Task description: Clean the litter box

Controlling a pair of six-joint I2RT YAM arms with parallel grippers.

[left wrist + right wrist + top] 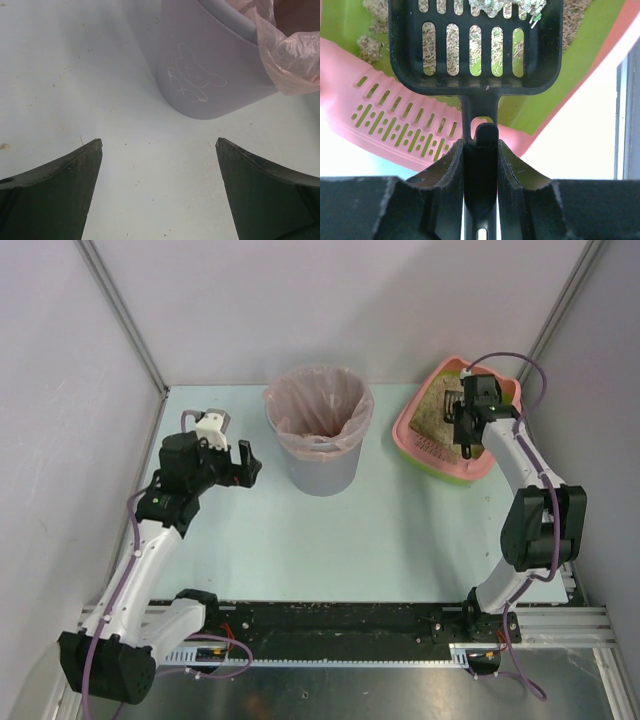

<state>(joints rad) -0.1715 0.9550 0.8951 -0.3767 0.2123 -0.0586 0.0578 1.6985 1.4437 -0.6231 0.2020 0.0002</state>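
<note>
The litter box (408,435) stands at the far right of the table (400,540), at about 2 o'clock from the table's middle, and it has beige granules inside. The right gripper (480,150) is over it, with its two fingers clamped on the handle of a black slotted scoop (480,85). The scoop's head is above the granules, beyond the pink slotted ledge (395,125), and carries some granules. The left gripper (242,462) hovers at 9 o'clock of the grey bin (322,475), near it but apart. Its fingers are spread wide, with nothing between them.
</note>
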